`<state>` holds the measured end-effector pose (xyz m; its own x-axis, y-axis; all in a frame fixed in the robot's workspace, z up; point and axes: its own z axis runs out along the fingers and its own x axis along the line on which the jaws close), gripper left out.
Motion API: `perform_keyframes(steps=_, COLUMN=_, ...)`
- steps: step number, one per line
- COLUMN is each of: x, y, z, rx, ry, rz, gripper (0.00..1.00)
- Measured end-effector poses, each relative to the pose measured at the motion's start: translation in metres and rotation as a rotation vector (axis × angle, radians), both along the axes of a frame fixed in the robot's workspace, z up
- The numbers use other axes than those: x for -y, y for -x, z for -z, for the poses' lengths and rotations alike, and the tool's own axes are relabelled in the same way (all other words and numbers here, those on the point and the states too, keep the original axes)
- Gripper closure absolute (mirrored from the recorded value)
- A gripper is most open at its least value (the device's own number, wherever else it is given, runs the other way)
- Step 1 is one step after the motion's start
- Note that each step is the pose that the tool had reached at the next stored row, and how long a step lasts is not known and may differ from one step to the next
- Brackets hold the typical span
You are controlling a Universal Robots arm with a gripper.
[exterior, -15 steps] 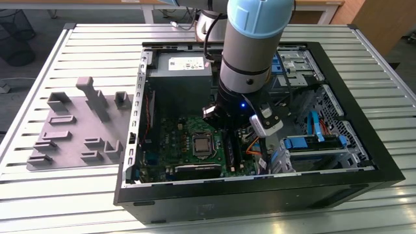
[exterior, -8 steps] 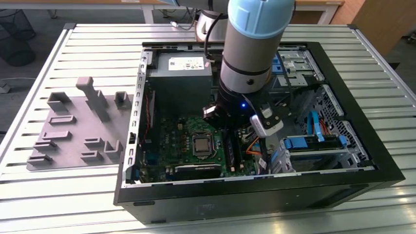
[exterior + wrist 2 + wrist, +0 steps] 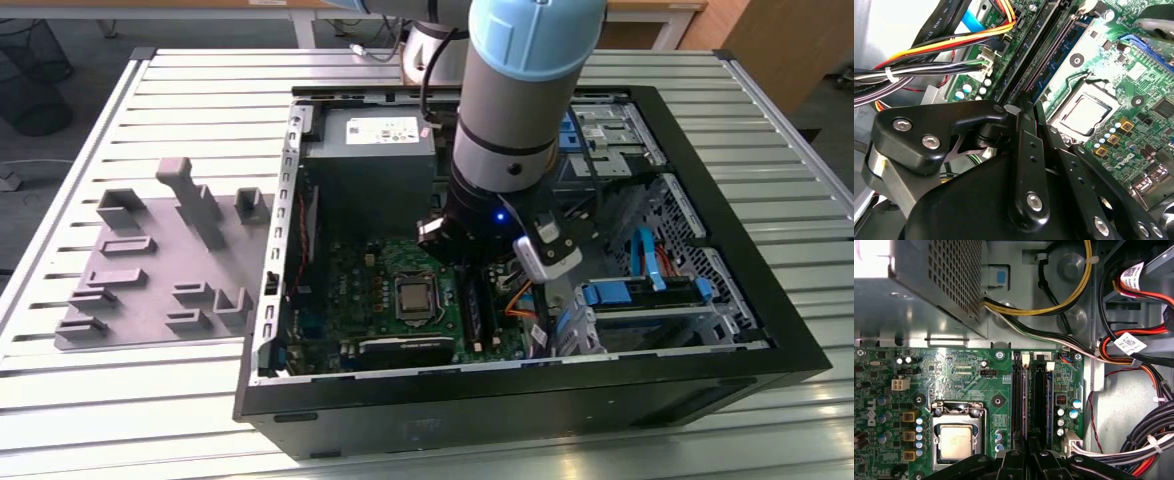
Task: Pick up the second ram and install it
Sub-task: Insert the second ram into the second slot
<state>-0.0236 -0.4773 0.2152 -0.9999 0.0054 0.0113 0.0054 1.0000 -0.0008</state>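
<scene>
The second ram (image 3: 1026, 390) is a thin blue-green stick with dark chips (image 3: 1056, 62). It stands on edge among the long black motherboard slots, beside the CPU socket (image 3: 956, 440). In both wrist views my gripper (image 3: 1030, 444) (image 3: 1026, 107) sits at the near end of the stick, its black fingers drawn close together around it. In the exterior view the arm (image 3: 514, 120) reaches straight down into the open computer case (image 3: 747, 330), and its wrist hides the fingers.
The power supply (image 3: 367, 150) sits at the back of the case. Bundled cables (image 3: 1134, 440) (image 3: 929, 55) run close beside the slots. Another blue-edged stick (image 3: 1049, 395) stands one slot over. A grey fixture plate with blocks (image 3: 160, 270) lies at the exterior view's left.
</scene>
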Motion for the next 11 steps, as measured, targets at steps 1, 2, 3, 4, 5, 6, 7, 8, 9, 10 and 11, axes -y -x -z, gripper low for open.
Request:
perform_keyframes(steps=1, x=0.0000, y=0.0000, z=0.0002, rx=0.0000, ry=0.0001, rz=0.000, gripper=0.86)
perform_keyframes(steps=2, x=0.0000, y=0.0000, z=0.0003, rx=-0.0001, ry=0.0002, rz=0.000, gripper=0.86)
perform_keyframes(steps=3, x=0.0000, y=0.0000, z=0.0006, rx=0.0000, ry=0.0001, rz=0.001, gripper=0.86)
perform_keyframes(steps=4, x=0.0000, y=0.0000, z=0.0008, rx=0.0000, ry=0.0000, rz=0.001, gripper=0.86)
perform_keyframes(steps=5, x=0.0000, y=0.0000, z=0.0009, rx=0.0000, ry=0.0000, rz=0.001, gripper=0.86)
perform_keyframes(steps=6, x=0.0001, y=0.0000, z=0.0011, rx=0.0000, ry=-0.0001, rz=0.001, gripper=0.86)
perform_keyframes(steps=7, x=0.0002, y=0.0000, z=0.0014, rx=0.0001, ry=-0.0003, rz=0.001, gripper=0.86)
perform_keyframes(steps=8, x=0.0004, y=0.0000, z=0.0015, rx=0.0001, ry=-0.0002, rz=0.001, gripper=0.86)
perform_keyframes(steps=9, x=0.0005, y=0.0000, z=0.0017, rx=0.0000, ry=-0.0002, rz=0.001, gripper=0.86)
perform_keyframes(steps=10, x=0.0008, y=0.0000, z=0.0018, rx=0.0000, ry=-0.0001, rz=0.001, gripper=0.86)
perform_keyframes(steps=11, x=0.0011, y=0.0000, z=0.0018, rx=0.0000, ry=0.0000, rz=0.001, gripper=0.86)
